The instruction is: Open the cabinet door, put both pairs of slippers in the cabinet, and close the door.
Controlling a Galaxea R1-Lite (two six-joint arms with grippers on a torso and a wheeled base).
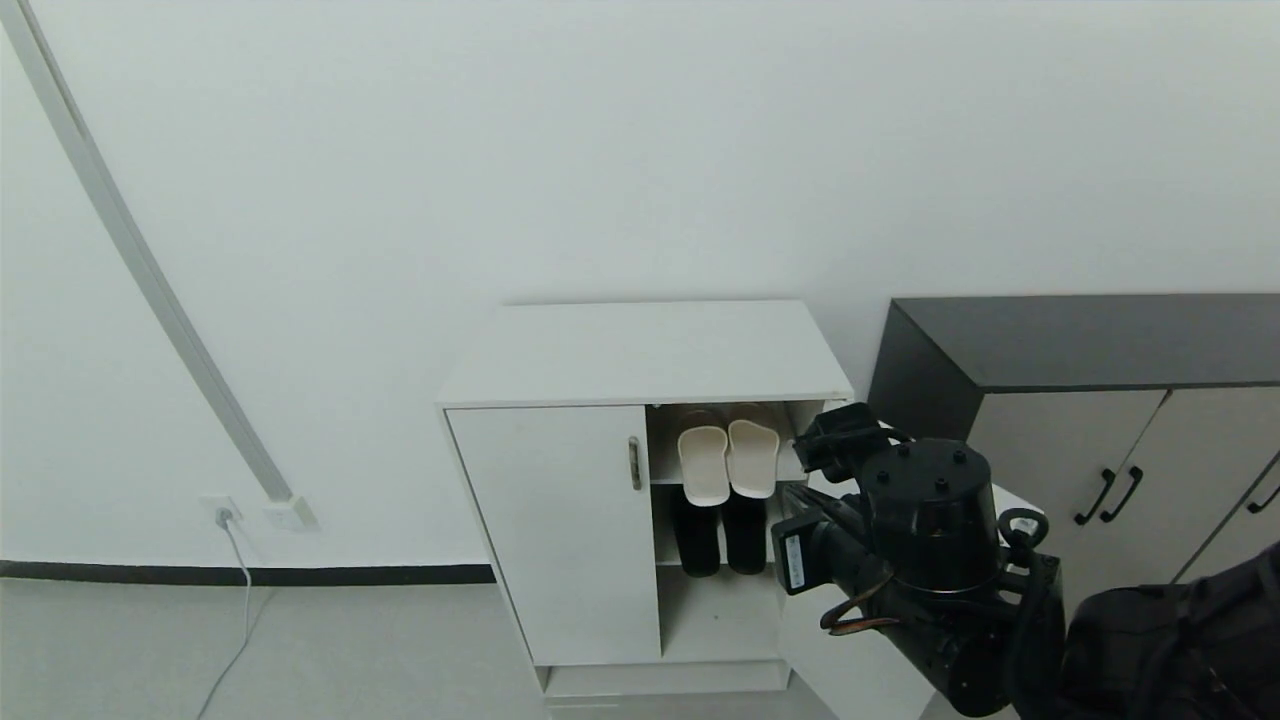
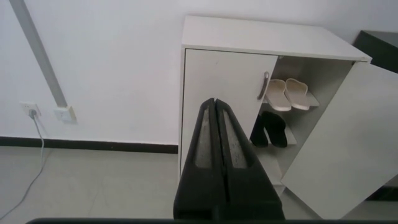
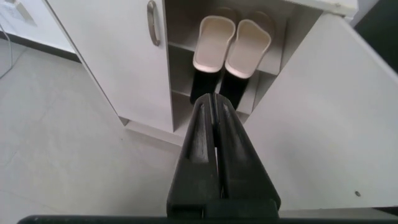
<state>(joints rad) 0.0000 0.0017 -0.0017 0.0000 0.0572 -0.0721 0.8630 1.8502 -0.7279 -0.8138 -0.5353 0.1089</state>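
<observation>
Plainly, wrist views show left fingers [image 2: 205,143] and right fingers [image 3: 202,143] pressed together, empty.

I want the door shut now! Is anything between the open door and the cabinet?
Nothing loose. The white slippers and black slippers sit inside the cabinet. The right end effector, shut, seems to sit on the inner side of the open door, so it may need to clear first.

White cabinet [image 1: 640,350] open on its right half, open door [image 2: 348,137] swung out at right, shut left door [image 1: 555,530] blocking the left half, cream slippers [image 1: 728,462] up top, black slippers [image 1: 718,535] just below, free room over bottom shelf [image 1: 715,620], open floor [image 1: 350,650] near left.
</observation>
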